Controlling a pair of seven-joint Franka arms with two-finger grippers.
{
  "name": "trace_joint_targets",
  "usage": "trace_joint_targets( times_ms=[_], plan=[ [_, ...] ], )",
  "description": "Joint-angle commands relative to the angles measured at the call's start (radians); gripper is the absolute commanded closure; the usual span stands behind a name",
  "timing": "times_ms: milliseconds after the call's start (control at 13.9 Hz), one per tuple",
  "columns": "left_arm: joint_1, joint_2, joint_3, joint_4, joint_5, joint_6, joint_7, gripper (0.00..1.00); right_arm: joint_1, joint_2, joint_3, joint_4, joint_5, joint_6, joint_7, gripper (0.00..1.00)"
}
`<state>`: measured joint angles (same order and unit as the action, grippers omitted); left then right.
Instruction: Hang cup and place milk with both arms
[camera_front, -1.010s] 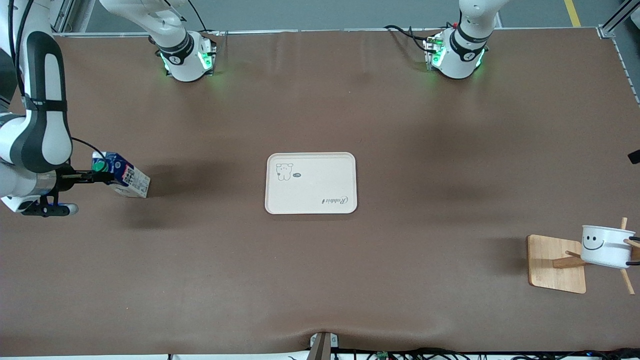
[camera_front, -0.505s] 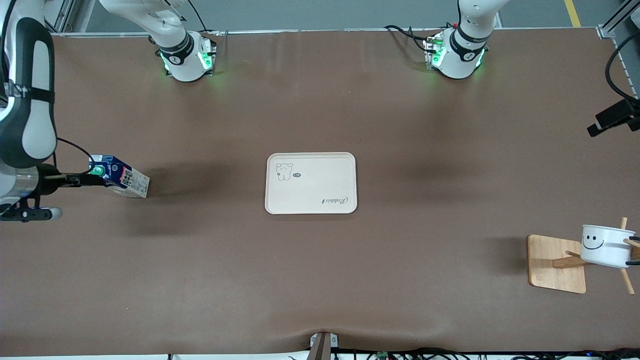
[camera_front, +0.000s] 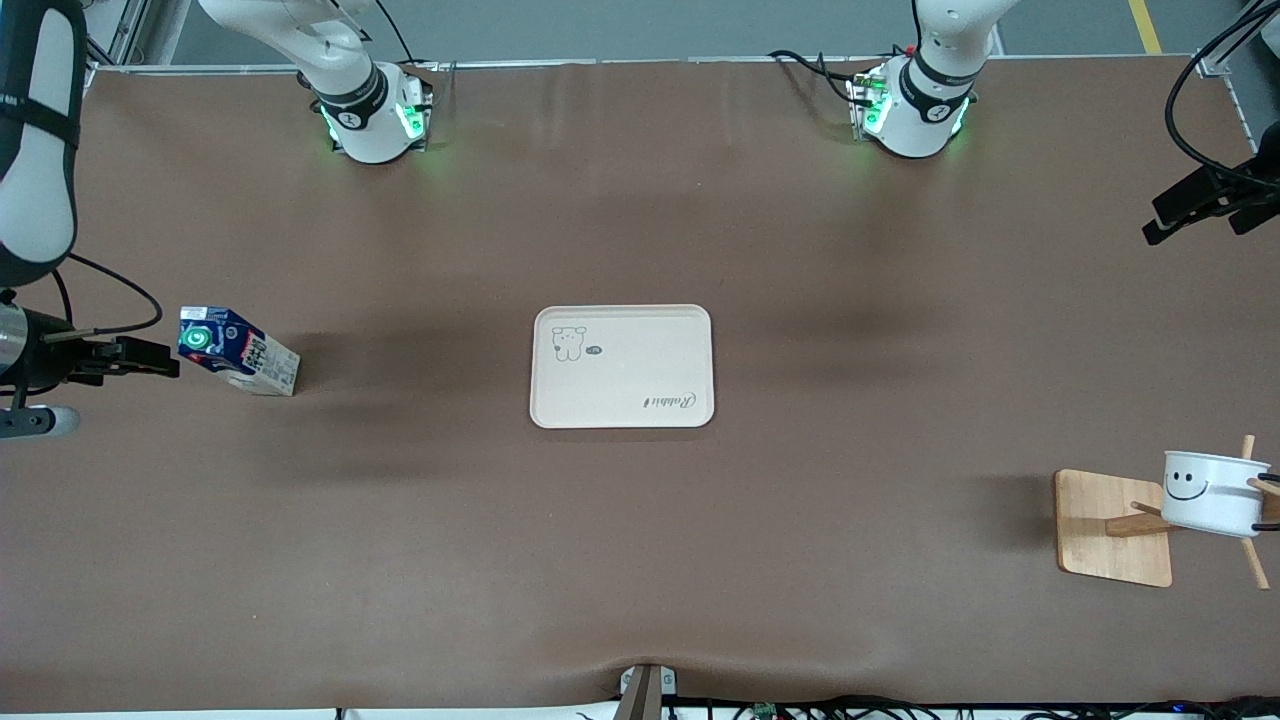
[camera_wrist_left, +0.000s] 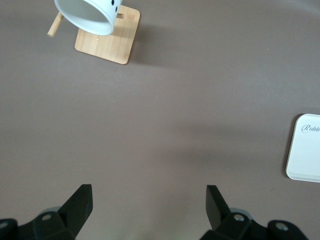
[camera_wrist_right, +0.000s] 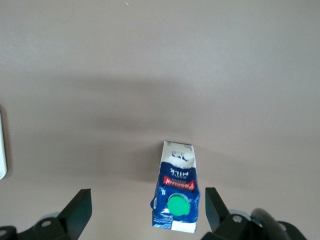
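The milk (camera_front: 238, 350), a dark blue carton with a green cap, stands on the brown table near the right arm's end. My right gripper (camera_front: 150, 358) is open beside it, not touching. In the right wrist view the milk (camera_wrist_right: 177, 200) shows between my open right gripper's (camera_wrist_right: 147, 206) fingers. The cup (camera_front: 1212, 492), white with a smiley face, hangs on a wooden rack (camera_front: 1105, 525) at the left arm's end. My left gripper (camera_front: 1198, 205) is open and empty in the air over that end. The left wrist view shows the left gripper (camera_wrist_left: 148, 195), the cup (camera_wrist_left: 90, 15) and the rack (camera_wrist_left: 107, 42).
A cream tray (camera_front: 622, 366) with a small bear drawing lies at the table's centre, with nothing on it; its edge shows in the left wrist view (camera_wrist_left: 304, 150). The arms' green-lit bases (camera_front: 370, 120) stand along the table's edge farthest from the front camera.
My right gripper has risen from the milk's top and drawn back toward the table's end. The left gripper has moved away from the cup toward the bases.
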<state>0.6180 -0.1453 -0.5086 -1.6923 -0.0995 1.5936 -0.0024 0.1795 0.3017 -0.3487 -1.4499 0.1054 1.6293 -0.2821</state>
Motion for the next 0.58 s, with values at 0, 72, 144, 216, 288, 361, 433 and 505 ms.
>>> trace_joint_targets(
  times_ms=[0, 72, 144, 216, 288, 361, 433, 505],
  plan=[
    [0.013, 0.035, -0.019, 0.051, 0.018, 0.002, 0.009, 0.00, -0.005, -0.085, 0.011, -0.004, -0.012, -0.049, 0.000, 0.00],
    [0.013, 0.042, -0.019, 0.063, 0.018, 0.002, 0.010, 0.00, -0.008, -0.104, 0.011, -0.003, -0.006, -0.087, -0.005, 0.00],
    [0.013, 0.043, -0.019, 0.072, 0.017, 0.002, 0.016, 0.00, -0.015, -0.124, 0.026, -0.004, 0.010, -0.092, -0.006, 0.00],
    [0.011, 0.043, -0.021, 0.074, 0.017, 0.002, 0.018, 0.00, -0.044, -0.157, 0.081, -0.003, 0.010, -0.095, -0.003, 0.00],
    [0.011, 0.043, -0.021, 0.074, 0.017, 0.000, 0.019, 0.00, -0.092, -0.186, 0.123, 0.000, 0.010, -0.097, -0.005, 0.00],
    [0.011, 0.043, -0.019, 0.074, 0.015, -0.010, 0.019, 0.00, -0.113, -0.206, 0.140, 0.003, 0.014, -0.104, -0.005, 0.00],
    [0.011, 0.043, -0.019, 0.074, 0.015, -0.012, 0.018, 0.00, -0.120, -0.252, 0.142, 0.000, 0.017, -0.129, -0.005, 0.00],
    [0.011, 0.043, -0.019, 0.075, 0.015, -0.012, 0.013, 0.00, -0.121, -0.271, 0.149, 0.002, 0.014, -0.138, -0.002, 0.00]
  ],
)
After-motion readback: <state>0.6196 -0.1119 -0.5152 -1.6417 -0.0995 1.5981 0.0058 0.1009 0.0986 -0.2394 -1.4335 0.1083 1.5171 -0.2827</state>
